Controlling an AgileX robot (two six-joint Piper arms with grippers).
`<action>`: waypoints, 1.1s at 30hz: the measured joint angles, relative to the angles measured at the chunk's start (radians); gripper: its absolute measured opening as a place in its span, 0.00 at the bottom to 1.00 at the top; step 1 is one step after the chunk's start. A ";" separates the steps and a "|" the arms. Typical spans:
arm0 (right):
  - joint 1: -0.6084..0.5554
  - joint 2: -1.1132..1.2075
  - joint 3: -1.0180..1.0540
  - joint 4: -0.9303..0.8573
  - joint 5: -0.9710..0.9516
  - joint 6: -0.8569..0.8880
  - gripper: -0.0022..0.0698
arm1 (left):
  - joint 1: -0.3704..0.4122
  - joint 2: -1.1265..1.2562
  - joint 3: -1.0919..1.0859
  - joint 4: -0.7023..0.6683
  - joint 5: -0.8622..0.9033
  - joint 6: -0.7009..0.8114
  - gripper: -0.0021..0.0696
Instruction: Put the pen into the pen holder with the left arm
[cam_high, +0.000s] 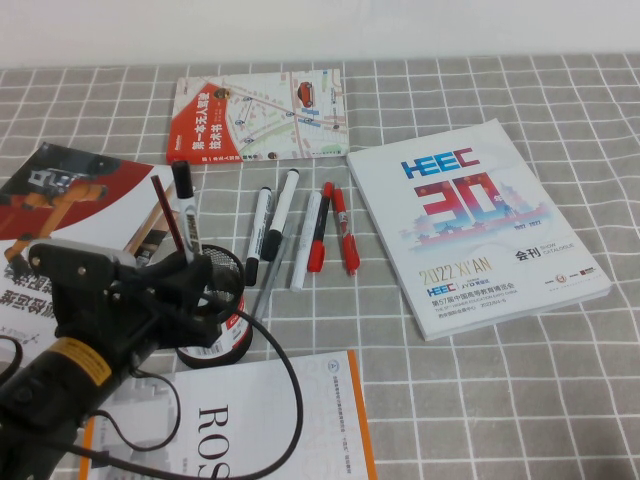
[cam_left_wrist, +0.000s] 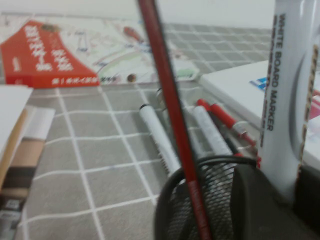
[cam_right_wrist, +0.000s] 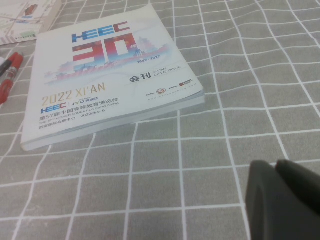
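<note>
At lower left of the high view, the thick white-barrelled marker with a black cap (cam_high: 187, 213) is held upright, clenched in the black left pincer (cam_high: 190, 268), over the black wire-mesh pen holder (cam_high: 222, 322), beside a thin dark-red stick (cam_high: 164, 217) leaning in the cup. Loose white and red-capped pens (cam_high: 297, 235) lie on the grey checked table (cam_high: 520, 400) just right of the holder, with a white HEEC catalogue (cam_high: 478, 234) farther right. Of the right pincer (cam_right_wrist: 282, 197), only a dark part is seen low over the cloth; its state cannot be told.

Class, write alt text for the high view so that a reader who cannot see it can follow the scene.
The left gripper holds the pen upright over the pen holder, beside a thin red stick. More pens lie on the grey checked tablecloth among booklets, including a white HEEC catalogue. Only a dark bit of the right gripper is visible here, at the bottom right corner.
</note>
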 joint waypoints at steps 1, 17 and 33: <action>0.000 0.000 0.000 0.000 0.000 0.000 0.01 | 0.000 0.000 0.000 -0.009 0.006 0.000 0.19; 0.000 0.000 0.000 0.000 0.000 0.000 0.01 | 0.000 0.000 0.000 -0.024 0.008 0.004 0.45; 0.000 0.000 0.000 0.000 0.000 0.000 0.01 | 0.000 -0.475 0.051 0.025 0.282 -0.082 0.04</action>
